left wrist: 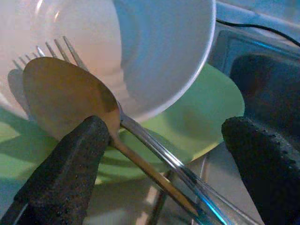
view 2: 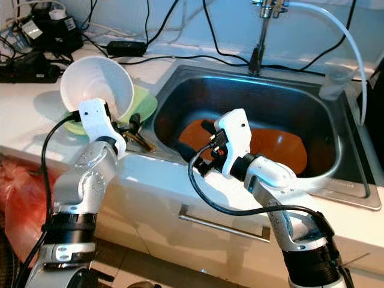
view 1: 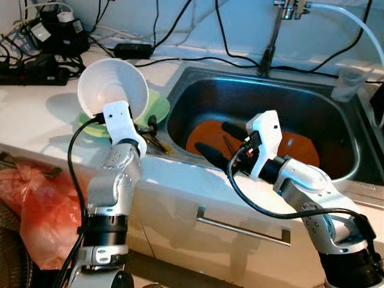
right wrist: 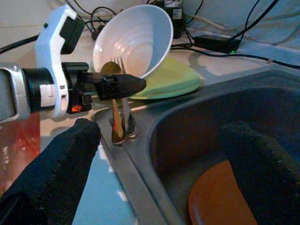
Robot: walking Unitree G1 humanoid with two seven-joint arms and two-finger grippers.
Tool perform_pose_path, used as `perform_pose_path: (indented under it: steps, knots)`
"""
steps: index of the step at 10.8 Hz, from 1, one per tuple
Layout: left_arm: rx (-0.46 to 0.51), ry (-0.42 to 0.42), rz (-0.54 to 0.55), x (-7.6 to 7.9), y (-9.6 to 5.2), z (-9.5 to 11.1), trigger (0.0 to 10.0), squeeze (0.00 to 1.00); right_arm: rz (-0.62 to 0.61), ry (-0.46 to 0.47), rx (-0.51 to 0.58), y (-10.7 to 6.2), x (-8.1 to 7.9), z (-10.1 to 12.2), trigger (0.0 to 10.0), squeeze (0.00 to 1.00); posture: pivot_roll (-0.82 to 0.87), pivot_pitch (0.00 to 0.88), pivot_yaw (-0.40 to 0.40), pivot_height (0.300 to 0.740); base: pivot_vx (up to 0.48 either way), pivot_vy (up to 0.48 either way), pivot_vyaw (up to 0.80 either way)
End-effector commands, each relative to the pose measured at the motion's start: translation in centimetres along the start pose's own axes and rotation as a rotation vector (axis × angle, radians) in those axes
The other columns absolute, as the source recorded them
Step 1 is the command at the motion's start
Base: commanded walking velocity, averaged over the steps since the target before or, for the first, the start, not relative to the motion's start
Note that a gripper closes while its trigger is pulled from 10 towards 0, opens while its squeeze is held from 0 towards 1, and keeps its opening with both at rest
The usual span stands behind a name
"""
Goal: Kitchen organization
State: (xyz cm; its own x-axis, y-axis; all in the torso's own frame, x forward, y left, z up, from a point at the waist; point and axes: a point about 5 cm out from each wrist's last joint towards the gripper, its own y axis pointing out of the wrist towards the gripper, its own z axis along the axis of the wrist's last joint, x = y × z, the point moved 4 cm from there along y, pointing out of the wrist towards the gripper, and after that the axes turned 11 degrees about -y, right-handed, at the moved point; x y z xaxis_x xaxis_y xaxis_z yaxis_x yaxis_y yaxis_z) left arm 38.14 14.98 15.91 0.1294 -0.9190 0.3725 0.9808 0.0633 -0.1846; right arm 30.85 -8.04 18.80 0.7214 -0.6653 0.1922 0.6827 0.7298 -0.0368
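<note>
From the head views, the left hand [view 1: 149,125] sits at the tabletop's [view 1: 36,114] sink-side edge, its fingers spread around the handles of a spoon [view 1: 157,144] and a fork [view 2: 133,135] that lie across the rim between the green plate [view 1: 157,105] and the sink [view 1: 198,81]. A white bowl [view 1: 114,84] rests tilted on the green plate, its mouth turned toward the robot. The right hand [view 1: 217,143] reaches over the sink's front rim with its fingers spread, holding nothing, above an orange plate [view 1: 300,147] lying flat on the sink floor. There is open basin room behind and to the right of that hand. A tap [view 1: 273,36] stands at the back rim, a clear cup [view 1: 348,84] on the right rim, black cables and a power strip [view 1: 24,72] at the rear left. An orange bag [view 1: 33,204] hangs below the cabinet front, beside a drawer handle [view 1: 240,227].

In the left wrist view, the two black fingers [left wrist: 70,159] stand wide apart; the spoon's bowl and the fork's tines lean against the white bowl over the green plate.

In the right wrist view, the right hand's fingers [right wrist: 56,168] are spread, framing the left hand, the upright-looking cutlery at the sink's corner, and the orange plate's edge.
</note>
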Motion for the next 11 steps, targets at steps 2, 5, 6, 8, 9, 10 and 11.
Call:
perform_pose_path:
  steps: [2, 5, 6, 8, 9, 10, 11]
  knots:
    - [-0.045, 0.001, 0.014, 0.5, -0.2, -0.4, 10.0, 0.0, 0.025, -0.003, 0.005, 0.0, -0.5, 0.3, 10.0, 0.0, 0.03, 0.0, 0.021, 0.74, 0.0, 0.0, 0.0]
    - [-0.097, -0.017, 0.002, 0.9, -0.1, -0.8, 10.0, 0.0, 0.011, 0.005, 0.003, -0.1, -0.6, 0.1, 10.0, 0.0, 0.01, 0.0, 0.038, 0.74, 0.0, 0.0, 0.0]
    - [-0.1, -0.019, 0.003, 0.9, 0.0, -0.8, 10.0, 0.0, 0.006, 0.005, 0.003, -0.1, -0.6, 0.1, 10.0, 0.0, 0.01, 0.0, 0.039, 0.74, 0.0, 0.0, 0.0]
    - [-0.093, 0.017, 0.0, 0.9, 0.2, -0.3, 10.0, 0.0, -0.001, 0.006, 0.004, -0.1, -0.5, 0.0, 10.0, 0.0, 0.01, 0.0, 0.039, 0.74, 0.0, 0.0, 0.0]
    - [-0.081, 0.06, -0.01, 1.0, 0.4, 0.2, 10.0, 0.0, -0.002, 0.007, 0.006, 0.0, -0.5, 0.0, 10.0, 0.0, 0.01, 0.0, 0.039, 0.74, 0.0, 0.0, 0.0]
    - [-0.083, 0.05, -0.01, 0.9, 0.5, 0.4, 10.0, 0.0, -0.003, 0.009, 0.007, 0.0, -0.6, 0.0, 10.0, 0.0, 0.02, 0.0, 0.04, 0.74, 0.0, 0.0, 0.0]
    - [-0.038, 0.043, -0.007, 0.5, 0.7, 1.6, 10.0, 0.0, -0.006, 0.014, 0.008, 0.1, -0.7, -0.1, 10.0, 0.0, 0.02, 0.0, 0.044, 0.74, 0.0, 0.0, 0.0]
